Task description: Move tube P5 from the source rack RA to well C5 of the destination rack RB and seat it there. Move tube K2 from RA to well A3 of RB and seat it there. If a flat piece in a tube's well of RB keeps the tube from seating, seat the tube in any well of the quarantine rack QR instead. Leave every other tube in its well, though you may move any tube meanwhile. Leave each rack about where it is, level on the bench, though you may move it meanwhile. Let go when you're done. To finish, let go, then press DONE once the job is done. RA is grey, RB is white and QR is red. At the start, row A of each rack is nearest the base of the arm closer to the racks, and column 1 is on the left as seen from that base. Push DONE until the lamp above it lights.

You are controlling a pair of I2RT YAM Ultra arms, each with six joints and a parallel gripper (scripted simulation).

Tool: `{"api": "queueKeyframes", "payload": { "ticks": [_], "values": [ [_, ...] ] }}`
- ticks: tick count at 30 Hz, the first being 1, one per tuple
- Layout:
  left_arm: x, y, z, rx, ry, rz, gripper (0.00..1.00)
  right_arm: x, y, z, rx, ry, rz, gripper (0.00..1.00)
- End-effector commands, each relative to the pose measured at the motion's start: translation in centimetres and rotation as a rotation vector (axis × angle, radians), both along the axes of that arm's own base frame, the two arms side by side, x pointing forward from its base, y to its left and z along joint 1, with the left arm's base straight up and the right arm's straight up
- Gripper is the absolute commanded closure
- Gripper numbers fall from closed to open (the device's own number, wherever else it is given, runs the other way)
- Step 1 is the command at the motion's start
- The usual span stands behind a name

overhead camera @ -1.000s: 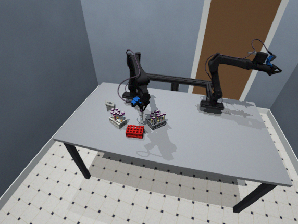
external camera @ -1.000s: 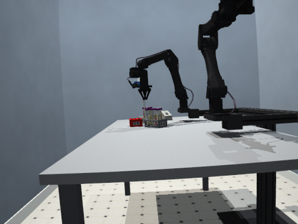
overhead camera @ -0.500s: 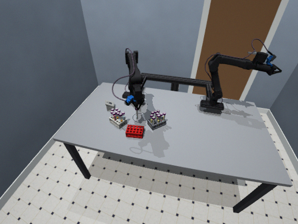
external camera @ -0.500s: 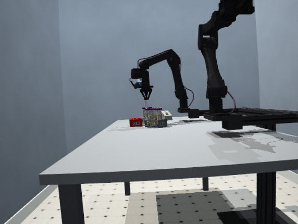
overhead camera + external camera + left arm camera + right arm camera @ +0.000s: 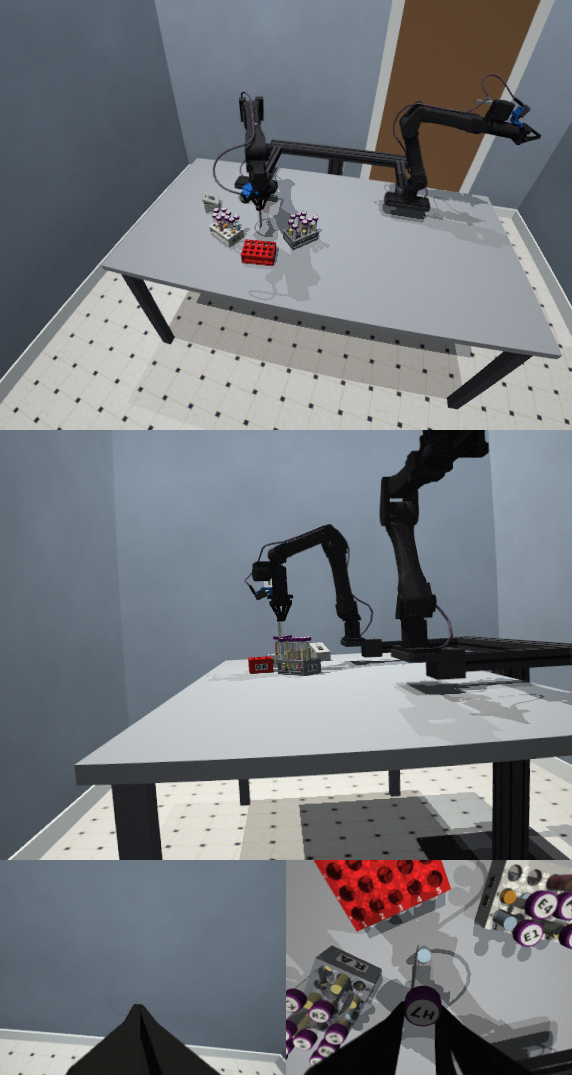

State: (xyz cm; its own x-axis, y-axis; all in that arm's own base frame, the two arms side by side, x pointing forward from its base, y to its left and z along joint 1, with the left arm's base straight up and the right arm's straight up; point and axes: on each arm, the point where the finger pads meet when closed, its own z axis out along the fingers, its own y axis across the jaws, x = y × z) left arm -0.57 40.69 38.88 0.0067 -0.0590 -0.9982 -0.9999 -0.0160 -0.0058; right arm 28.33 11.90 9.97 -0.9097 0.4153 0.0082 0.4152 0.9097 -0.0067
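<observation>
Tube H7 [image 5: 260,218] [image 5: 280,628] [image 5: 422,1006] is pinched near its cap by the right gripper [image 5: 260,207] [image 5: 281,620] [image 5: 420,1011], presumably for clearance between RA [image 5: 302,243] [image 5: 313,667] [image 5: 371,968] and RB [image 5: 220,237] [image 5: 489,898]; the left gripper [image 5: 538,135] [image 5: 137,1012] is closed empty, and P5's and K2's places cannot be told.
</observation>
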Motion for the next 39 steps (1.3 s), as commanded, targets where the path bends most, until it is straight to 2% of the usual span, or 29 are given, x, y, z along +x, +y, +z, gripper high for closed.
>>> {"api": "queueKeyframes", "payload": {
  "ticks": [1, 6, 8, 23, 25, 39],
  "values": [
    [-0.16, -0.91, 2.7, 0.059, 0.007, 0.0, 1.0, 0.36, 0.29, 0.64, 0.01, -0.037, 0.187, 1.0],
    [-0.16, -0.91, 2.7, 0.059, 0.007, 0.0, 1.0, 0.35, 0.29, 0.62, 0.008, -0.037, 0.354, 1.0],
    [-0.16, -0.91, 2.7, 0.059, 0.007, 0.0, 1.0, 0.35, 0.29, 0.62, 0.008, -0.037, 0.354, 1.0],
    [-0.16, -0.91, 2.7, 0.059, 0.007, 0.0, 1.0, 0.33, 0.3, 0.6, 0.005, -0.037, 0.854, 1.0],
    [-0.16, -0.91, 2.7, 0.059, 0.007, 0.0, 1.0, 0.33, 0.3, 0.6, 0.005, -0.037, 0.854, 1.0],
    [-0.16, -0.91, 2.7, 0.059, 0.007, 0.0, 1.0, 0.3, 0.34, 0.59, 0.003, -0.035, 1.32, 1.0]
  ]
}}
